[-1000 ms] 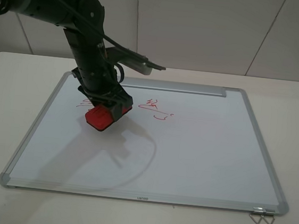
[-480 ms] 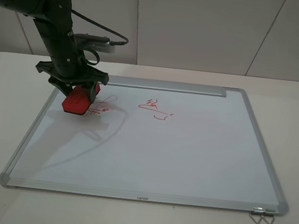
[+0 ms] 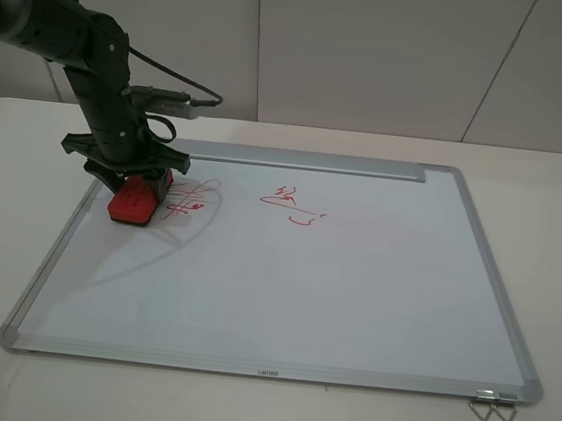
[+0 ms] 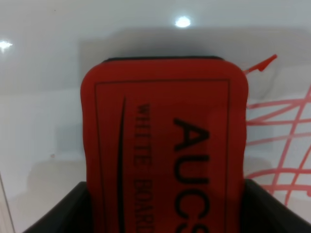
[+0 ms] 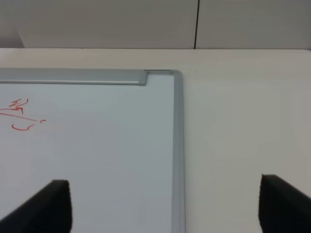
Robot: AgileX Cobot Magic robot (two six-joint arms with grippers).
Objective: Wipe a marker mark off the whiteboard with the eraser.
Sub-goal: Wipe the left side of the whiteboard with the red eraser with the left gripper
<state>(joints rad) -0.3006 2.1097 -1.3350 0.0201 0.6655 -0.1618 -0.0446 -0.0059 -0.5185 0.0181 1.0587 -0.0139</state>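
The whiteboard (image 3: 353, 289) lies flat on the table, silver-framed. My left gripper (image 3: 133, 187) is shut on the red eraser (image 3: 133, 201), which rests on the board near its far left edge. In the left wrist view the eraser (image 4: 165, 145) fills the frame, its black "AUCS" lettering up, black fingers (image 4: 58, 213) at both sides. The dense red marker mark (image 3: 190, 197) lies mostly just right of the eraser, its crossing strokes (image 4: 284, 141) visible beside the block. My right gripper (image 5: 165, 206) stands open back off the board's near side, facing its right edge, off the exterior view.
A sparser red squiggle (image 3: 294, 208) with a curled tail sits near the board's middle and shows as a squiggle (image 5: 20, 115) in the right wrist view. A metal tray strip (image 3: 306, 160) runs along the far edge. Wire clips (image 3: 494, 404) hang at the near right corner.
My left arm has swept the eraser leftward across the board, from right of the dense mark to its left side near the frame. The dense mark is now mostly uncovered.
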